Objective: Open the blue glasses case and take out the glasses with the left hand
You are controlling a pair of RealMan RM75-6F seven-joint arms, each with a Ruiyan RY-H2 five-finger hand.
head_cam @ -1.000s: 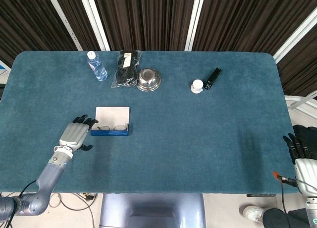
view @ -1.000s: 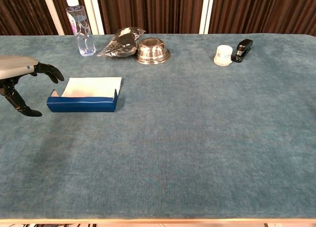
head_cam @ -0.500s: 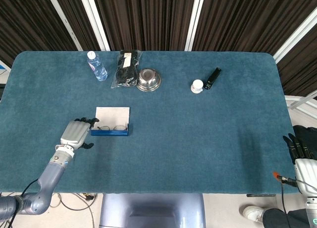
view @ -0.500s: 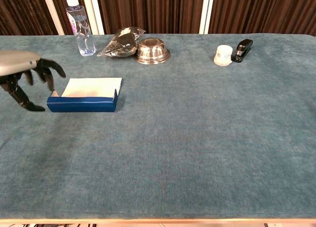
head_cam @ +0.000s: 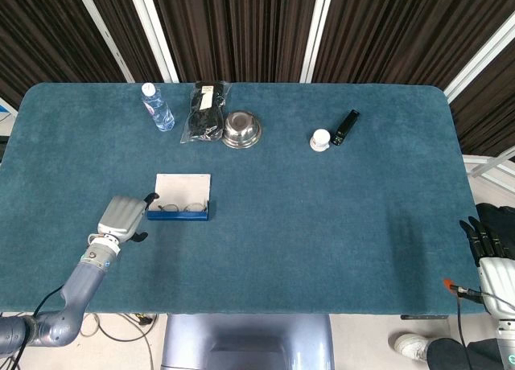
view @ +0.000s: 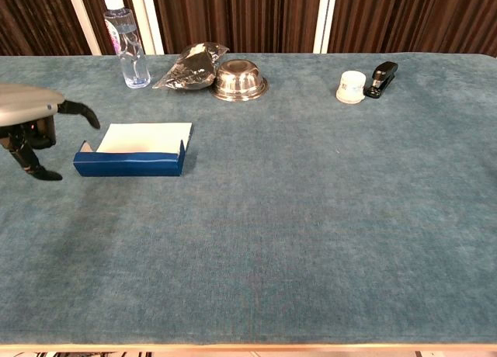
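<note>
1. Fingers (view: pixel 78 109) of the left hand (head_cam: pixel 121 218) are seen partly curled, with one extended toward the case; nothing is held between them.
2. Blue glasses case (head_cam: pixel 180 197) is shown lying open on the table (head_cam: pixel 322 225), just beside the left hand, its pale lid folded flat on the far side.
3. Glasses (head_cam: pixel 181 208) are visible in the head view inside the blue tray; in the chest view they are hidden behind the tray's front wall (view: pixel 128 164).
4. Opening is judged complete; removal of the glasses is not yet done.
5. Handling, as judged: the glasses are taken to be light, thin-framed and fragile, with smooth lenses that may slip or smear. A hold at the bridge or along the frame rim is advised, not on the lenses.
6. Risk, as judged: the light case may be dragged or tipped if the tray wall is caught by the fingers.
7. Right hand (head_cam: pixel 492 253) is seen at the table's edge, well apart from the case; its fingers are spread.
8. Bottle (head_cam: pixel 157 107), dark bag (head_cam: pixel 205 111), metal bowl (head_cam: pixel 241 129), white cup (head_cam: pixel 320 139) and stapler (head_cam: pixel 347 126) are ranged along the far side.
</note>
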